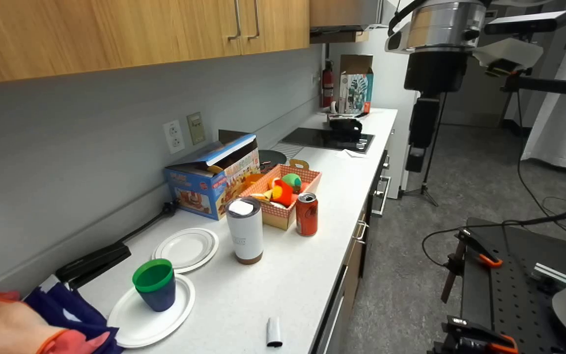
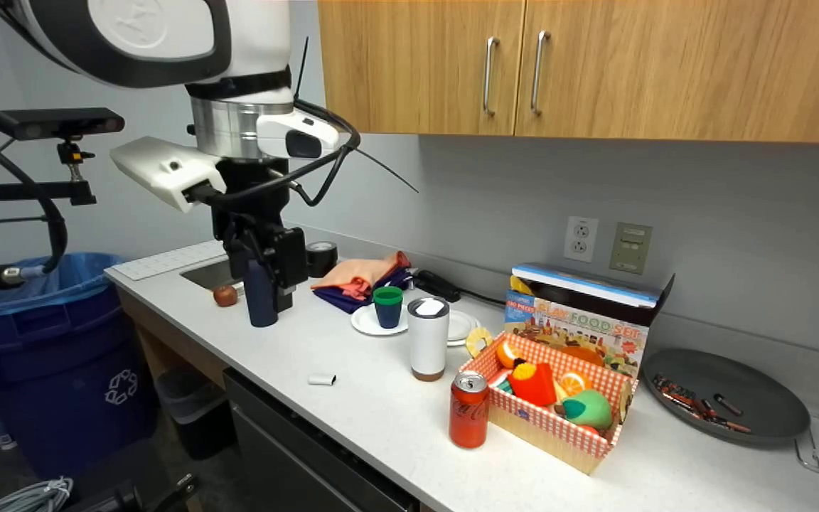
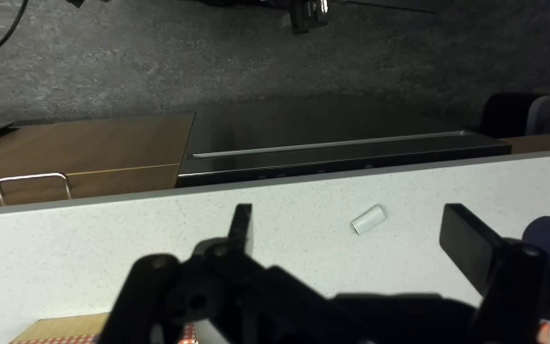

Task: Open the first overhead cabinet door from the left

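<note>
The wooden overhead cabinet's left door (image 1: 116, 34) looks shut, with a vertical metal handle (image 1: 237, 19) near its right edge. In an exterior view the same left door (image 2: 420, 71) and its handle (image 2: 489, 76) show beside the right door (image 2: 694, 71) and its handle (image 2: 539, 73). My gripper (image 2: 264, 284) points down, below and apart from the cabinet; it also hangs low in an exterior view (image 1: 416, 157). In the wrist view my gripper (image 3: 350, 229) has its fingers wide apart, with nothing between them; the cabinet is out of that view.
On the white counter (image 2: 381, 412) are a white tumbler (image 2: 428, 341), a red can (image 2: 468, 412), a toy-food basket (image 2: 544, 427), a box (image 2: 580, 313), cups (image 2: 387, 306) on plates and a white tube (image 3: 369, 220). A dark blue cylinder (image 2: 261, 302) stands behind the gripper.
</note>
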